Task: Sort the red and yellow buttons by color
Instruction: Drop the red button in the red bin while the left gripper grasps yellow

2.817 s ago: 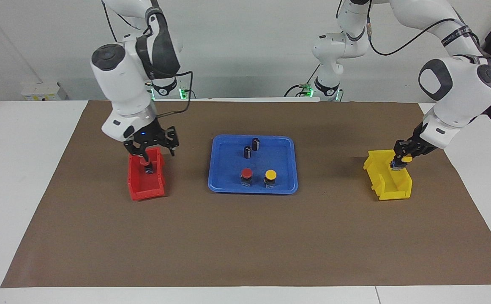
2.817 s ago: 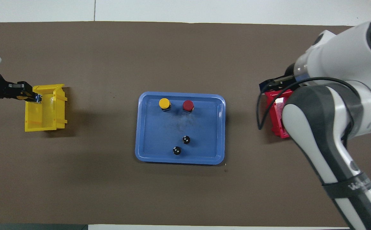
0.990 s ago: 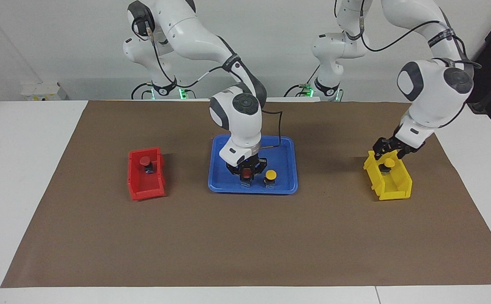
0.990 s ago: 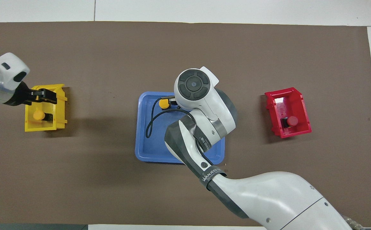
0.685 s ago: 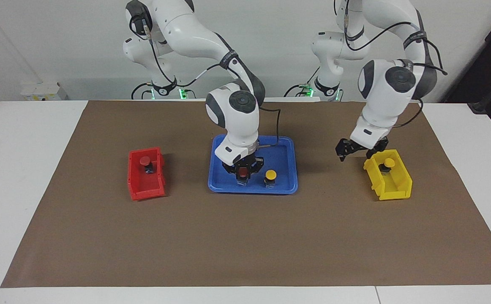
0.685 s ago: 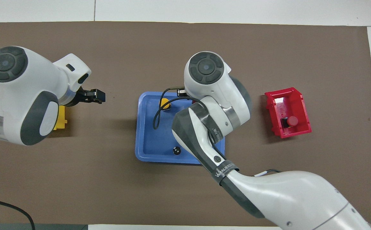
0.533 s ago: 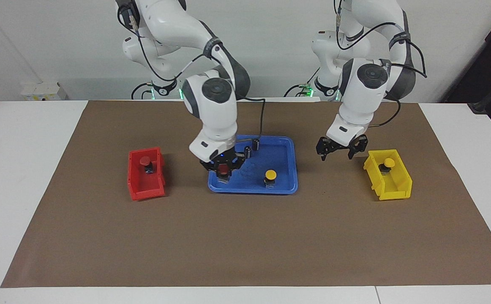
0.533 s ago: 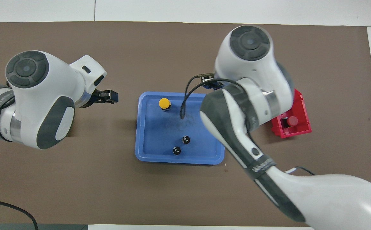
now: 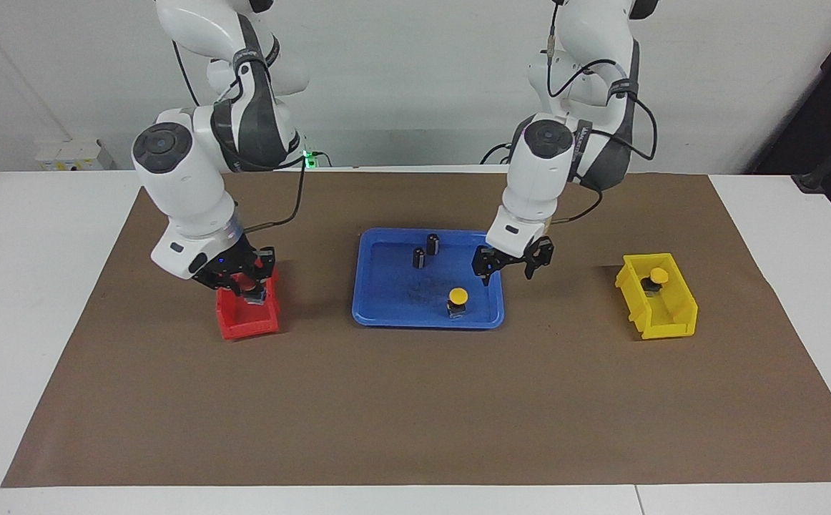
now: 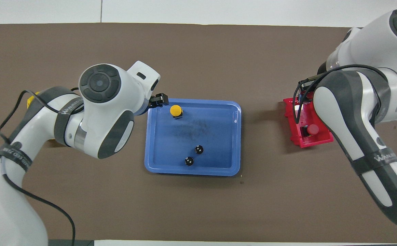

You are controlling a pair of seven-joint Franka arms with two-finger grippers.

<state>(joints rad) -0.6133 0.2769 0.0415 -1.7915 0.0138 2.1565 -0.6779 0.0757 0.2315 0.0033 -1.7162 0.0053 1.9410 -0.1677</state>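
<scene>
My right gripper (image 9: 247,285) hangs low over the red bin (image 9: 244,327), shut on a red button whose cap shows between the fingers. Another red button (image 10: 312,129) lies in that bin. One yellow button (image 9: 458,297) stands in the blue tray (image 9: 426,323), at the edge farthest from the robots. A second yellow button (image 9: 655,277) sits in the yellow bin (image 9: 662,325). My left gripper (image 9: 506,276) is open and holds nothing, raised over the tray's edge toward the left arm's end, just beside the tray's yellow button (image 10: 176,110).
Two small dark cylinders (image 9: 419,257) (image 9: 433,244) stand in the tray nearer to the robots. The red bin and the yellow bin sit on the brown mat at the two ends of the tray. The left arm covers most of the yellow bin in the overhead view.
My right gripper lifted the red button out of the tray and carried it over the red bin. My left gripper let go of a yellow button in the yellow bin and swung, open, to the tray.
</scene>
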